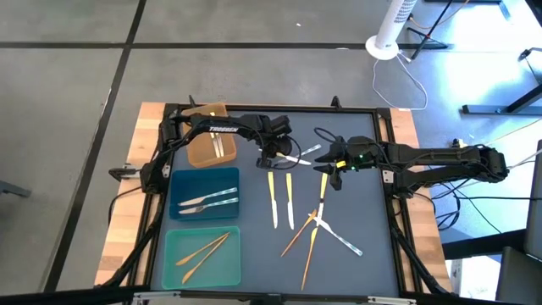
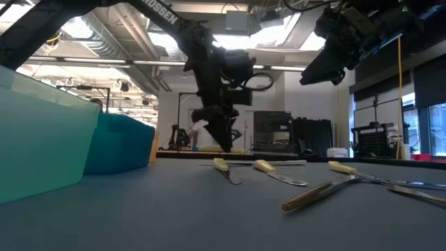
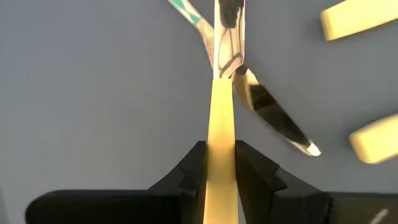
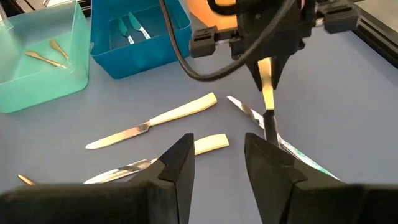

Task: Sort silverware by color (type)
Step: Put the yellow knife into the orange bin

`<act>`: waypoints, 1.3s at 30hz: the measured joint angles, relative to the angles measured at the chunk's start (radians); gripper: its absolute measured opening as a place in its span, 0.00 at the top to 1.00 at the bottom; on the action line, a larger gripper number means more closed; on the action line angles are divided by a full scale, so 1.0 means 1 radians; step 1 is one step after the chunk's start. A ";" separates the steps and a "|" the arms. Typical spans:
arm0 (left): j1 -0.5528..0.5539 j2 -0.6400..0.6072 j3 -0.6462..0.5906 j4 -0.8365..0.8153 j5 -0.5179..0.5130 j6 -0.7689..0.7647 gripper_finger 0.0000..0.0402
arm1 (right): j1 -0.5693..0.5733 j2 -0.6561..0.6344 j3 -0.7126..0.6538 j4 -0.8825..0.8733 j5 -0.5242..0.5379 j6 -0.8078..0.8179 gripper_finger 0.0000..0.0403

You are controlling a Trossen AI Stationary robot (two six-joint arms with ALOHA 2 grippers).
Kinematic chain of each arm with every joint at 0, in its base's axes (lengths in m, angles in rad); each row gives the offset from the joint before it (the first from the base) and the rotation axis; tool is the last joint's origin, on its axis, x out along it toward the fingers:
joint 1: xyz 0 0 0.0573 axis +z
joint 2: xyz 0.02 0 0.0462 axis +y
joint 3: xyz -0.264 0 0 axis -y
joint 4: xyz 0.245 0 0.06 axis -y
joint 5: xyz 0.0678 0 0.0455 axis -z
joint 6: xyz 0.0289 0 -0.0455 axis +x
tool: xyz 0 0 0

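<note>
We see the left gripper (image 3: 219, 165) clamped on the pale yellow handle of a utensil (image 3: 221, 118), its two dark fingers (image 3: 189, 171) pressing the handle from both sides. The handle is smooth, matte and flat-sided; beyond the fingertips it runs into a bright, mirror-like silver end that lies across another silver piece (image 3: 273, 118), a pointed blade shape, just beside it. Two more yellow handle ends (image 3: 357, 17) lie near, off to one side.

From the right wrist view the held utensil slants low from the left gripper (image 4: 268, 74), tip down on the dark blue-grey mat (image 4: 373, 93). The right gripper (image 4: 217, 165) hovers close by with its fingers apart and nothing between them. Ahead of it lie two yellow-handled knives (image 4: 152, 121), well clear of the held one.

In the high view, nearer the table's front edge than both grippers, several loose pieces lie crossed: orange-gold ones (image 1: 298, 237) and a silver-grey one (image 1: 343, 239). Beyond the left gripper's side stand three flat trays: a brown tray (image 1: 206, 151) with yellow-handled pieces, a blue tray (image 1: 203, 182) with silver-grey pieces, a teal tray (image 1: 201, 263) with orange-gold pieces.
</note>
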 joint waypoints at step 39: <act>-0.024 -0.071 0.196 -0.465 -0.147 0.050 0.86 | -0.001 0.000 0.000 -0.001 0.000 0.000 0.68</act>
